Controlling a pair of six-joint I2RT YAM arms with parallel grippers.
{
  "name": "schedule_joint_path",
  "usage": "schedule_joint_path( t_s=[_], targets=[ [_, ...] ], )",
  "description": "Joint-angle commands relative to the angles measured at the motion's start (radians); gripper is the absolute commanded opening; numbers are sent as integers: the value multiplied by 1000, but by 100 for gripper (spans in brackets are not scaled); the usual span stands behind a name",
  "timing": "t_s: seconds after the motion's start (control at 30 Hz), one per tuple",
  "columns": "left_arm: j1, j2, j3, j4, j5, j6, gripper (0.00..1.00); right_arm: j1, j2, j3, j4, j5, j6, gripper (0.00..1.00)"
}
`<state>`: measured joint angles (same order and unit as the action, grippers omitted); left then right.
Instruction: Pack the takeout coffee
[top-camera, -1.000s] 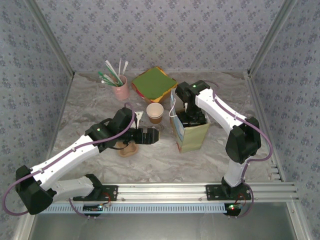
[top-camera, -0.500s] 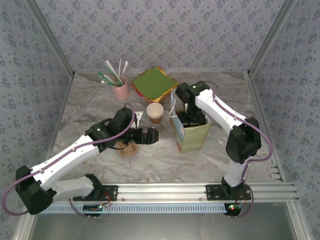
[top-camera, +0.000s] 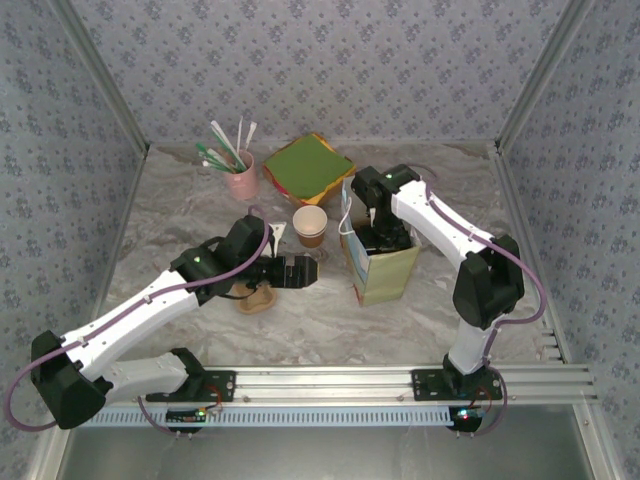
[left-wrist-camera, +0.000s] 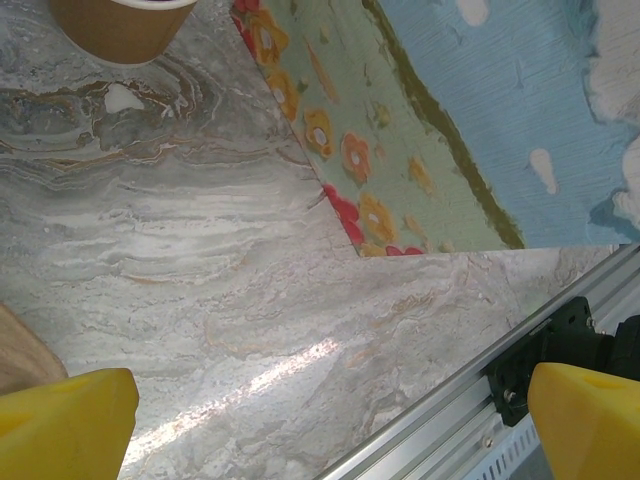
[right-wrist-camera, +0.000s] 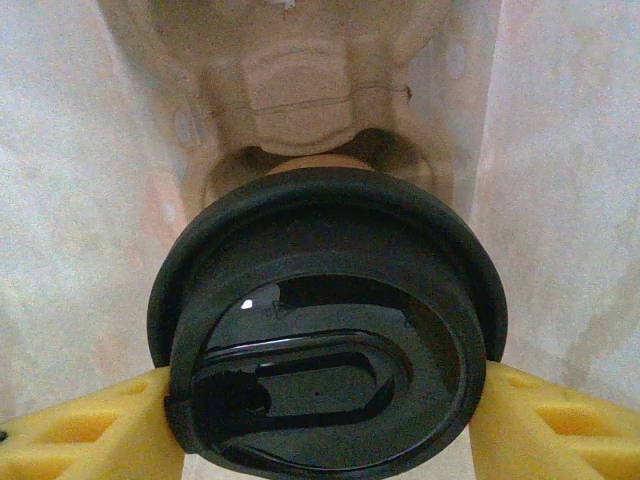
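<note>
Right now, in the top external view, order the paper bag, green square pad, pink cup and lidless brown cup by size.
Largest: paper bag, then green square pad.
Smaller: lidless brown cup and pink cup, about alike.

Clutter on the marbled worktop (top-camera: 180, 215).
Pink cup of straws (top-camera: 241, 181) stands at the back beside green napkins (top-camera: 307, 167); lidless brown cup (top-camera: 310, 226) sits nearer, paper bag (top-camera: 385, 275) upright to its right.

Coffee (right-wrist-camera: 330, 330) apparently inside bag (top-camera: 385, 275), right of cup (top-camera: 310, 227).
</note>
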<state>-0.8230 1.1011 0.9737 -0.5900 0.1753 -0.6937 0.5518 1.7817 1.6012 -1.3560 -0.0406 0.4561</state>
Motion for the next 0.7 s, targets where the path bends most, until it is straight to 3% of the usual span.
schedule_joint_path(
  t_s=[0.0, 0.67],
  targets=[
    [-9, -23, 37, -8, -14, -4, 100, -6, -2, -21, -2, 2, 0, 67],
    [-16, -23, 38, -5, -19, -10, 100, -6, -12, -27, -4, 3, 0, 67]
  ],
)
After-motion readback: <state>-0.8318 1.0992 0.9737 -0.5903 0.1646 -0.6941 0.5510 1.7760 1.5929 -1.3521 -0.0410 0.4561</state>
